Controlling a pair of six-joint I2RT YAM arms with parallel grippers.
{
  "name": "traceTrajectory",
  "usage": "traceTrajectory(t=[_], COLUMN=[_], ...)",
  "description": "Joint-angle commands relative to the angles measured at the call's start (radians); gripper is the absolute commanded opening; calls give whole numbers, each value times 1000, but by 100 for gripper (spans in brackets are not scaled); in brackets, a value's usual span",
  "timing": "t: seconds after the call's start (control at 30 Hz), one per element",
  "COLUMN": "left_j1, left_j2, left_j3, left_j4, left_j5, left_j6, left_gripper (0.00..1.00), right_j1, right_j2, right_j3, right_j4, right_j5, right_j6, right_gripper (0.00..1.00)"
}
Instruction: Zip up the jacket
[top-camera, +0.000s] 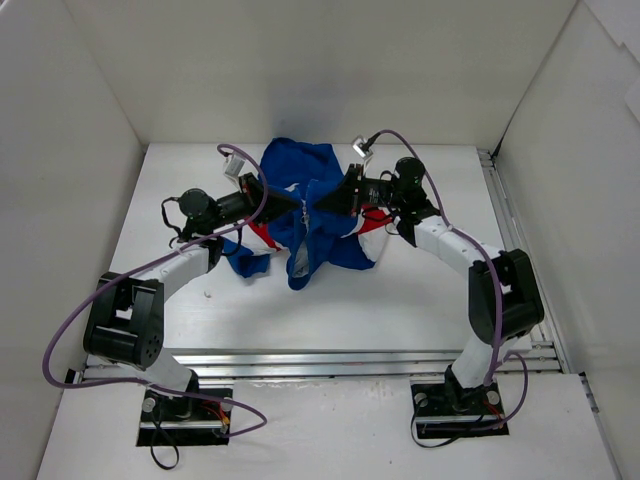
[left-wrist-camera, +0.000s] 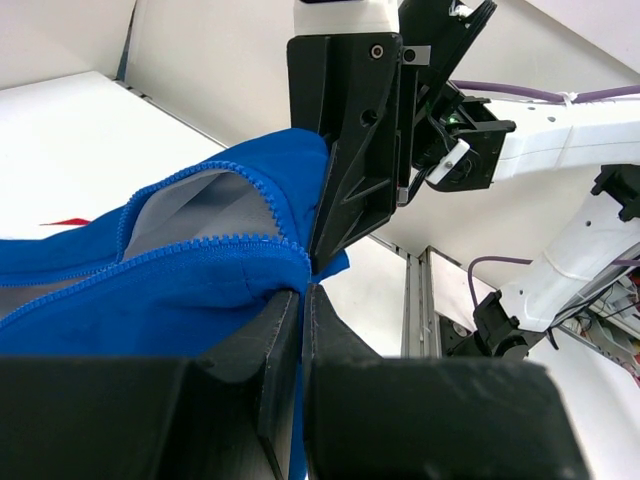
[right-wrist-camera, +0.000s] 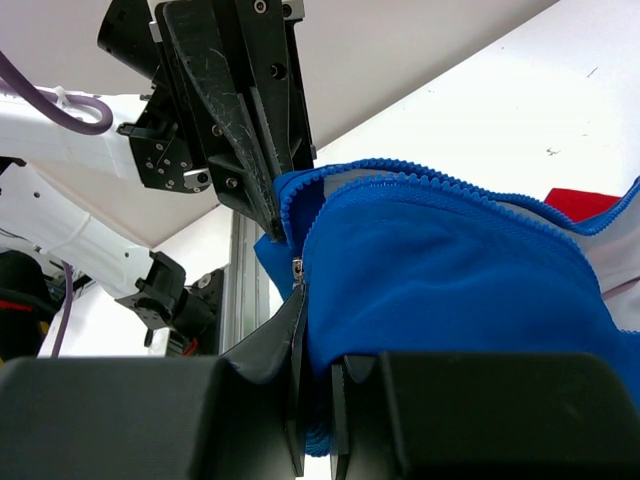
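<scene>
The royal-blue jacket (top-camera: 318, 215), with red and white panels, hangs bunched above the table between the two arms. My left gripper (top-camera: 296, 203) is shut on blue fabric beside the zipper teeth (left-wrist-camera: 200, 248); its fingertips (left-wrist-camera: 300, 296) meet tightly on the cloth. My right gripper (top-camera: 328, 203) faces it from the right, shut on the jacket's edge (right-wrist-camera: 420, 270) with fabric between its fingers. The small metal zipper slider (right-wrist-camera: 297, 267) sits just above the right fingertips. The zipper is open above, grey lining showing (left-wrist-camera: 200, 205). Each gripper shows in the other's wrist view.
White enclosure walls surround the table (top-camera: 400, 300). An aluminium rail (top-camera: 350, 360) runs along the near edge and another (top-camera: 492, 200) along the right side. A small dark scuff mark is on the table near the left arm.
</scene>
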Motion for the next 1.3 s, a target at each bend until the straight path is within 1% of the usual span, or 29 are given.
traceTrajectory(t=[0.0, 0.73, 1.27], left_j1=[-5, -5, -5], left_j2=[-39, -39, -37], left_j3=[35, 34, 35], left_j4=[106, 56, 66], left_j5=[3, -35, -11], left_j6=[-1, 14, 6], left_gripper=[0, 0, 0], right_j1=[6, 6, 5], right_j2=[-17, -58, -54], right_j3=[70, 40, 55], right_j4=[102, 103, 105], right_j5=[4, -1, 15], right_j6=[9, -1, 9], right_gripper=[0, 0, 0])
